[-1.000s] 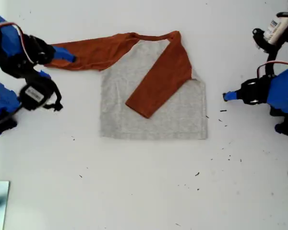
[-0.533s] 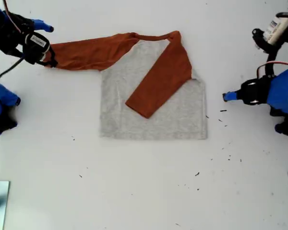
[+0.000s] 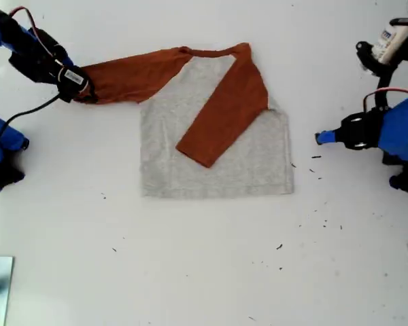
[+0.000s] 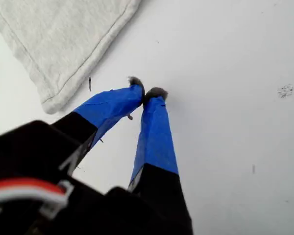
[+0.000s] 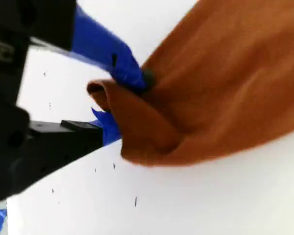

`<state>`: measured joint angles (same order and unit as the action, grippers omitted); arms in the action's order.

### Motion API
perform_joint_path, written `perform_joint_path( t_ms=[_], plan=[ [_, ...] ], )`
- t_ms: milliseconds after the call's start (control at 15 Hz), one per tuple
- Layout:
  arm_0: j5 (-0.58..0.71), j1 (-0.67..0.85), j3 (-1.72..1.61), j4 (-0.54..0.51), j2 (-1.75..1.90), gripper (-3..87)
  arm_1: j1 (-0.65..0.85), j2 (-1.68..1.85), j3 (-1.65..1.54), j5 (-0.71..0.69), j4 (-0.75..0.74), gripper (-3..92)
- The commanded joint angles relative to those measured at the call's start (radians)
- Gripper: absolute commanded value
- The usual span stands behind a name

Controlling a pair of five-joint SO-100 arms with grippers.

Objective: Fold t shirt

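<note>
The t shirt [image 3: 214, 136] lies flat on the white table [image 3: 204, 272], grey body centred, neckline toward the exterior view's top. One rust-orange sleeve [image 3: 224, 112] is folded diagonally across the body. The other sleeve [image 3: 132, 71] extends toward the exterior view's left.

My second gripper [image 5: 120, 105], at the exterior view's upper left, has its jaws clamped on the bunched cuff of that extended sleeve [image 5: 152, 132].

My first gripper [image 4: 147, 93], at the exterior view's right, rests clear of the shirt, jaws together with tips touching, holding nothing. The grey hem corner [image 4: 54, 98] lies just beside it.
</note>
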<state>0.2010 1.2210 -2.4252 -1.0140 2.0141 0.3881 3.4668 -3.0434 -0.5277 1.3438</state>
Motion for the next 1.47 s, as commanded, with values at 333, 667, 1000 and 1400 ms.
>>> perform_joint_path(
  t_ms=[333,667,1000,1400],
  plan=[
    [-0.100,-0.325,0.462,-0.238,0.281,-0.3,-0.009,0.012,-0.057,0.000,0.005,3.5],
    [0.091,-0.916,1.361,-0.181,-0.423,-0.3,-0.006,0.012,-0.057,0.002,0.005,3.5],
    [0.330,-1.003,1.342,-0.109,-0.345,-0.3,-0.003,0.011,-0.057,0.005,0.005,3.5],
    [0.291,-0.847,0.723,0.044,-0.077,-0.3,0.000,0.012,-0.057,0.005,0.005,3.5]
  ],
)
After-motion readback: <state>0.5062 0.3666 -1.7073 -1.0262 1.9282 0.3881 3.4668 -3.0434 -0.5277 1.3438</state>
